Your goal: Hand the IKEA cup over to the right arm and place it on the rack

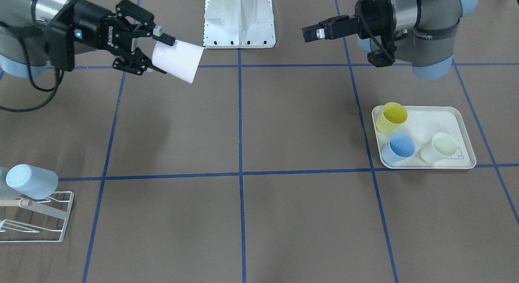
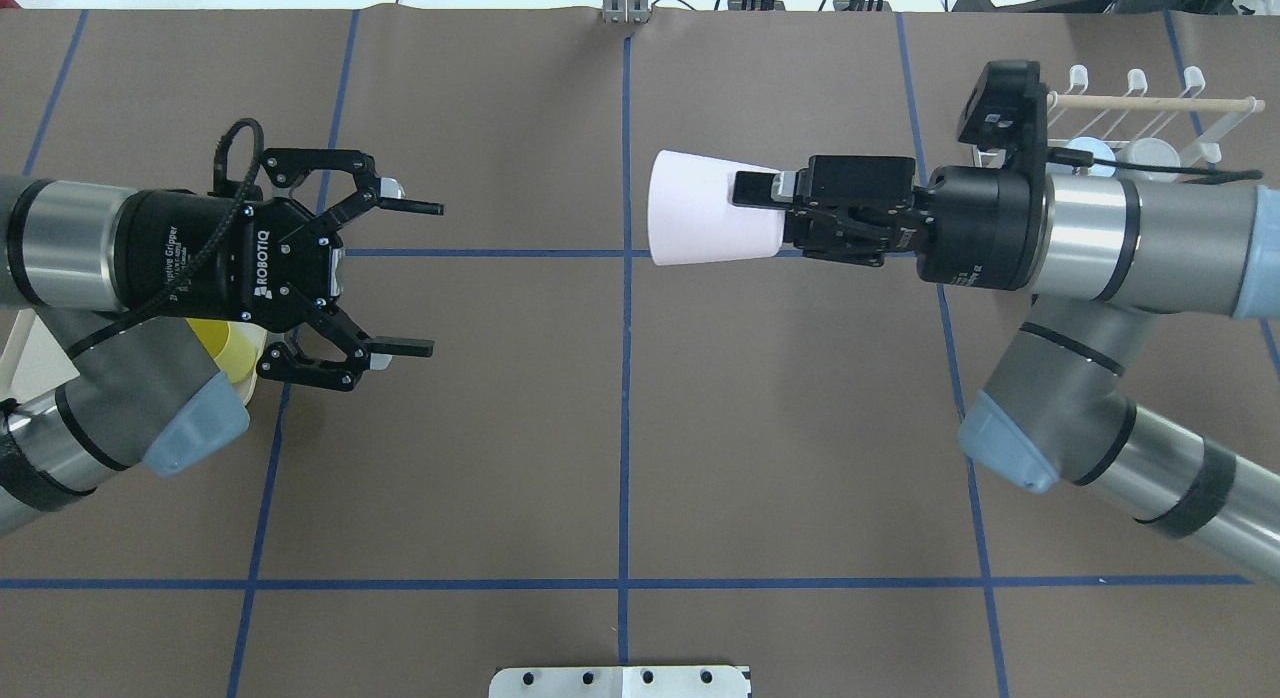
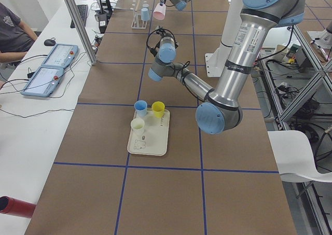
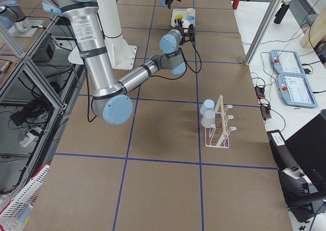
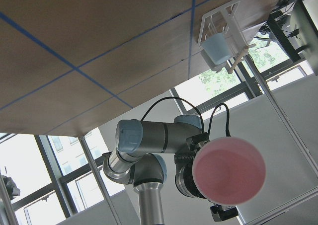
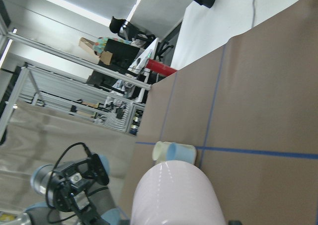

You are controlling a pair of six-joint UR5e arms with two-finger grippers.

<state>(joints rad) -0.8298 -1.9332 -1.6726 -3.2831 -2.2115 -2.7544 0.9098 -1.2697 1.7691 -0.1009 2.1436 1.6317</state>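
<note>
Pale pink cup in my right tool, left tool spread and empty.

Front-facing view: my right tool (image 1: 162, 56) is clenched on the base end of the pale pink cup (image 1: 180, 62), which lies sideways in the air above the bench (image 1: 284, 125), with its mouth toward my left tool (image 1: 312, 33), well apart; the white wire rack (image 1: 61, 218) stands at the bench corner on my right with a light blue cup (image 1: 32, 181) upturned on a prong. Overhead view: my left tool's fingers are released wide with nothing between them. Left side view: the tray (image 3: 150, 147) carries a yellow cup (image 3: 157, 109), a blue cup (image 3: 140, 108) and a cream cup (image 3: 137, 124). Left wrist view: the pink cup's open mouth faces the camera.
</note>
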